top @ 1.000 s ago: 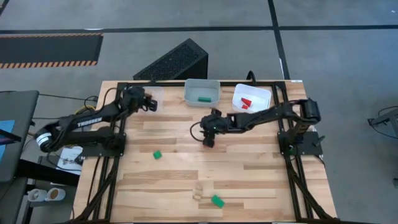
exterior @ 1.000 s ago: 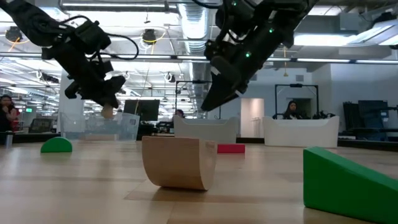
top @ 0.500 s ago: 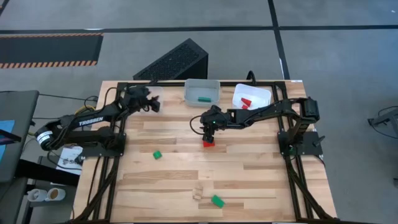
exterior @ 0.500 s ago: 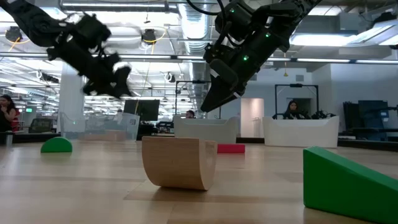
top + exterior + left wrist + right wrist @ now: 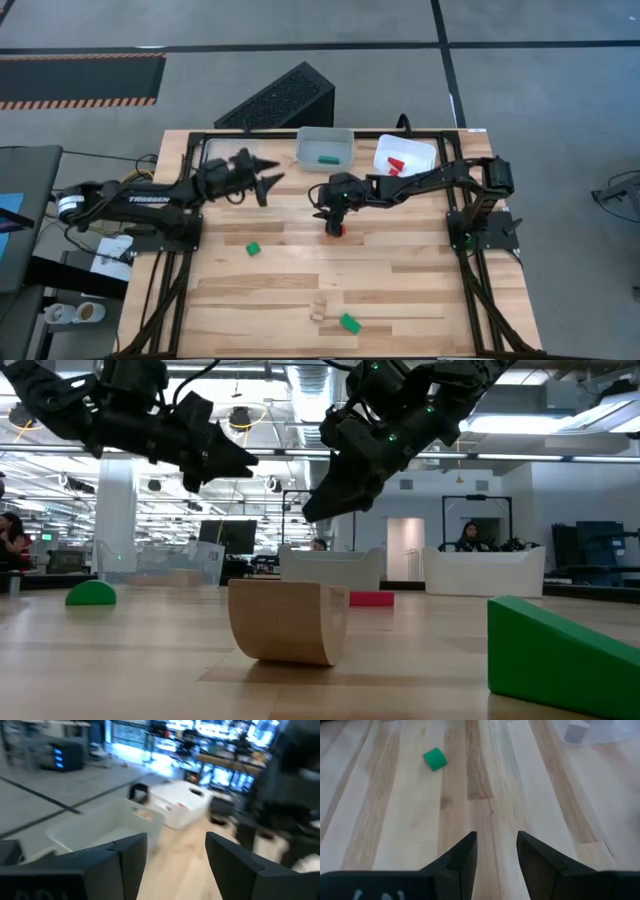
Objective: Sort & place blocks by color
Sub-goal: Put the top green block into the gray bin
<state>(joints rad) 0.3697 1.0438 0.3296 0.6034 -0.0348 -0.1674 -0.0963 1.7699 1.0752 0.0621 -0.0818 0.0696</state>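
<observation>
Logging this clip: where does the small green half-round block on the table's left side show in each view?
High view: green half-round block, left of centre, in front of the left arm.
Low view: far left, flat side down on the table.
Left wrist view: not in it.
Right wrist view: on bare wood, beyond the open right gripper.
Shared landmark: the clear tray, behind the block in the low view and at a corner of the right wrist view.

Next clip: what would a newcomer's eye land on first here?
Probably the two dark arms meeting mid-table: the right gripper hangs over a red block, fingers open, while the left gripper points toward it, fingers spread. Next, the curved plain wood block looming in the low view, beside a green wedge.
</observation>
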